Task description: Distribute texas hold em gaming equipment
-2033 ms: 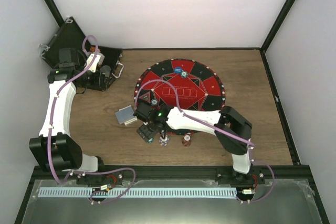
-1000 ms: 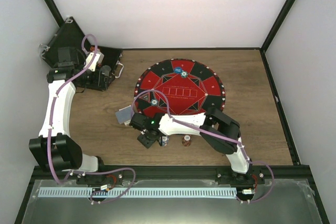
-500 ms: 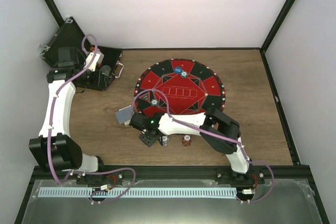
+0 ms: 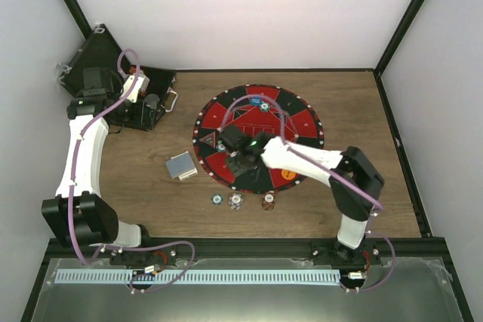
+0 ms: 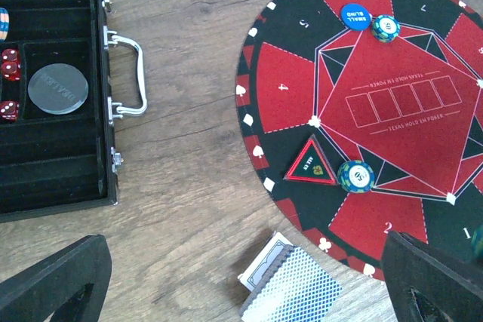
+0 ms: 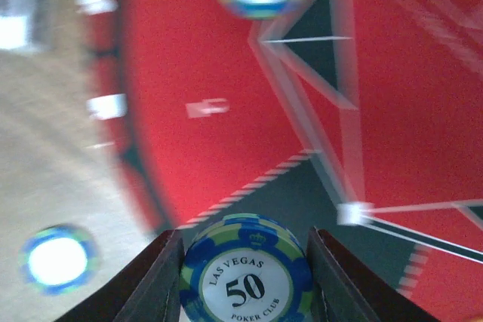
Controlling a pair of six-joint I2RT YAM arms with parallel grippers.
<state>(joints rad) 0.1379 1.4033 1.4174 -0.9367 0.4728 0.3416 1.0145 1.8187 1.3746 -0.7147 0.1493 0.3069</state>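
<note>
My right gripper (image 6: 245, 280) is shut on a blue-and-green poker chip (image 6: 245, 277) marked 50, held flat between its fingers (image 6: 162, 280). In the top view this gripper (image 4: 241, 157) hovers over the near left part of the round mat (image 4: 302, 122). Three more chips (image 4: 235, 201) lie in a row on the wood in front of the mat. The deck of cards (image 4: 181, 166) sits left of the mat and shows in the left wrist view (image 5: 294, 288). My left gripper (image 4: 149, 105) stands open by the black case (image 4: 98, 58), holding nothing.
On the mat lie a blue disc (image 5: 355, 14) with a chip (image 5: 386, 29) beside it, a triangular marker (image 5: 311, 162) next to another chip (image 5: 355, 176), and an orange disc (image 4: 287, 174). The open case (image 5: 53, 111) holds a grey disc and red dice.
My right gripper closed on a chip at the row in front of the mat, then rose and moved back and right over the mat. The left arm has not moved.
</note>
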